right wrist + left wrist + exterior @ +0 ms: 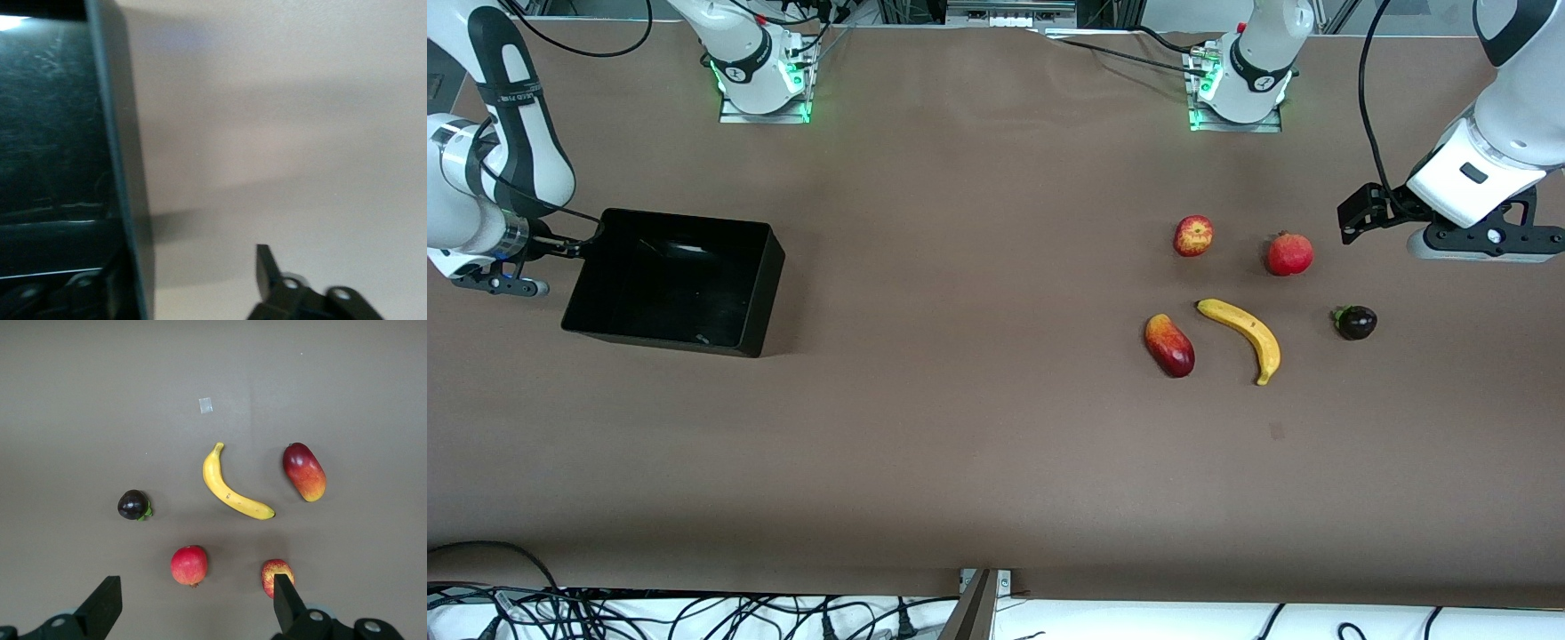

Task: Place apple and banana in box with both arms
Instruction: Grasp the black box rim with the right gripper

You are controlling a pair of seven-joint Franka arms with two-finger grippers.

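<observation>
The apple (1192, 236) lies on the table toward the left arm's end, beside the pomegranate (1289, 254). The banana (1243, 336) lies nearer the front camera, between the mango (1169, 345) and a dark fruit (1355, 322). The black box (758, 289) sits toward the right arm's end and holds nothing. My left gripper (1480, 242) hangs open and empty over the table beside the fruits; in its wrist view (195, 603) one finger overlaps the apple (272, 573), with the banana (233, 490) farther off. My right gripper (580, 244) is open astride the box's end wall (117, 133), as its wrist view (190, 273) shows.
In the left wrist view the pomegranate (189, 565), the mango (305, 471) and the dark fruit (133, 505) lie around the banana. A small pale patch (205, 405) marks the brown table. The arm bases stand along the table's edge farthest from the front camera.
</observation>
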